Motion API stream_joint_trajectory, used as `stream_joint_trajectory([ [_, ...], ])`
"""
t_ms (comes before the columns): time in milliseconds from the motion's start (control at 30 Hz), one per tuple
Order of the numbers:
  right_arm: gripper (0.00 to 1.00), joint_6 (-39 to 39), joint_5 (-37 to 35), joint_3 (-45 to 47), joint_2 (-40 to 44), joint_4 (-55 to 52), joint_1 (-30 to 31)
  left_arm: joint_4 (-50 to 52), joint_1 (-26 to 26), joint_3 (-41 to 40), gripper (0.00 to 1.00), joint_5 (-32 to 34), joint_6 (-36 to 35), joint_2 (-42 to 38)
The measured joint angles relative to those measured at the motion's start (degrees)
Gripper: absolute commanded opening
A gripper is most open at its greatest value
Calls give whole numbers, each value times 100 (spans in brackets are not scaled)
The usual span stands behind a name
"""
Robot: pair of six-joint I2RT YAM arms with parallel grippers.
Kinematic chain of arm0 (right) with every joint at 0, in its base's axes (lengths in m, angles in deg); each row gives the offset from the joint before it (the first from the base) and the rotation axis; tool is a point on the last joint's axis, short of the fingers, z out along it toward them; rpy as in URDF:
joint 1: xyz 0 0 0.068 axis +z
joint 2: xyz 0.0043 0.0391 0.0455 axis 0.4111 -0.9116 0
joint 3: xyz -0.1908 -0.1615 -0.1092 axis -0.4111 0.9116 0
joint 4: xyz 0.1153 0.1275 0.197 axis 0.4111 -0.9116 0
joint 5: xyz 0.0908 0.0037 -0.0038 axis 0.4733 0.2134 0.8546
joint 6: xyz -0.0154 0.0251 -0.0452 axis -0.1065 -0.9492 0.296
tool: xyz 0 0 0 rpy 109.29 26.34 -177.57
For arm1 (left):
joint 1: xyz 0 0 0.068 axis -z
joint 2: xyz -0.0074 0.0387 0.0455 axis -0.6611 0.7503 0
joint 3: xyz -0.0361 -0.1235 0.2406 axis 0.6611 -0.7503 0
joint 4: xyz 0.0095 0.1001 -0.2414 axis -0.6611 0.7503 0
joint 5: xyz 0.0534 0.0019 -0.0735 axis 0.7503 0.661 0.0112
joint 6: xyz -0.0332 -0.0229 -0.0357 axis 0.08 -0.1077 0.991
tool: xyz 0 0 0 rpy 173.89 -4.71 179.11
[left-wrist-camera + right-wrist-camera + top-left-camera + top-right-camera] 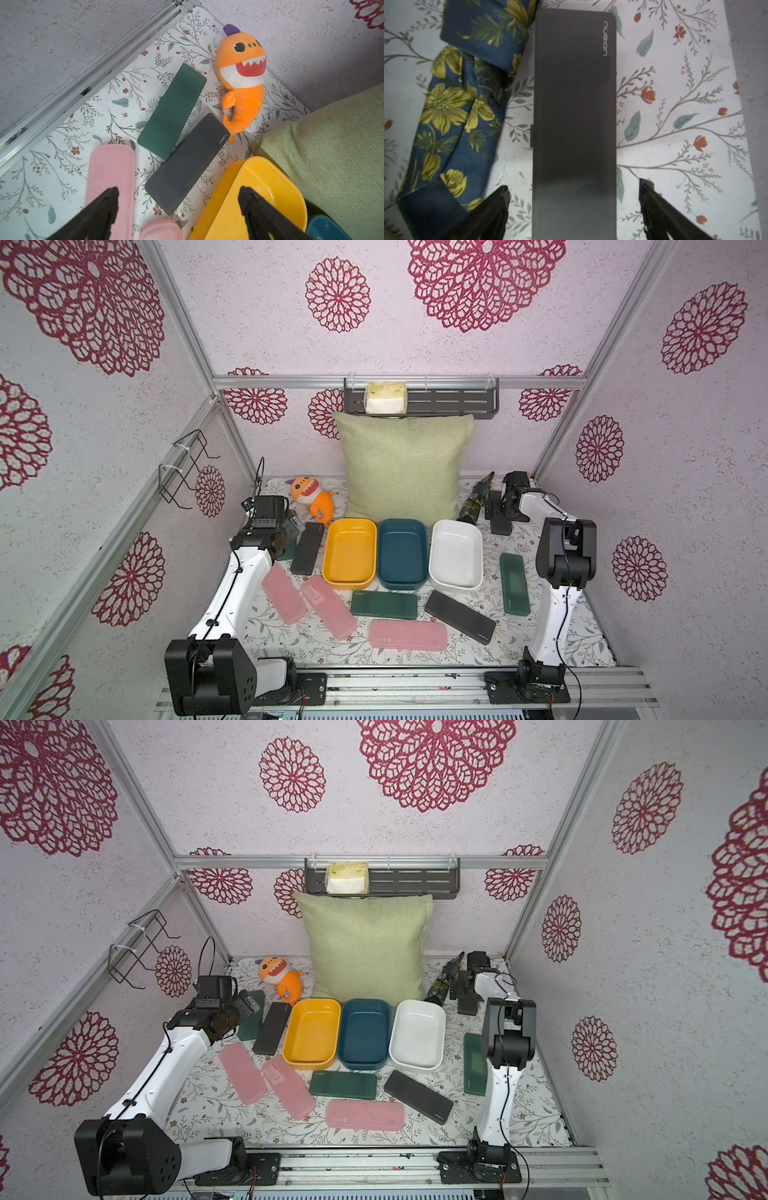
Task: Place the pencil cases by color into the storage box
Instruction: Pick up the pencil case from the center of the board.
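Right wrist view: showed black pencil case (574, 93), logo legible, between tips of parted right hand (574, 186); mostly hidden in both top views. Left hand (178, 190) likewise parted, empty.

Bright even light, soft shadows; top views wide-angle warped; right wrist blurry.

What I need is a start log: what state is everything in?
Yellow plastic tub, empty.
Teal plastic tub, empty.
White plastic tub, empty.
Translucent pink plastic pencil cases, shut, outside tubs.
Dark green plastic pencil cases, shut, outside tubs.
Matte black plastic pencil cases, shut, outside tubs.
Left tool, open, empty.
Right tool, open, empty.
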State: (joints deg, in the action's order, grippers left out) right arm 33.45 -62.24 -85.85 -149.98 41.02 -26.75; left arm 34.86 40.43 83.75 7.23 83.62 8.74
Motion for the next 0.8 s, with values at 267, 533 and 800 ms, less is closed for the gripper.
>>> stream_joint_trajectory([
  [267,99,2,-26,-435,-339,-166,-37,28,0,-37,97,114,-55,-181],
  [533,94,33,-24,-466,-564,-238,-66,70,0,-48,97,155,-52,-181],
  [800,72,35,20,-448,-584,-188,-72,72,0,-48,97,197,-52,-181],
])
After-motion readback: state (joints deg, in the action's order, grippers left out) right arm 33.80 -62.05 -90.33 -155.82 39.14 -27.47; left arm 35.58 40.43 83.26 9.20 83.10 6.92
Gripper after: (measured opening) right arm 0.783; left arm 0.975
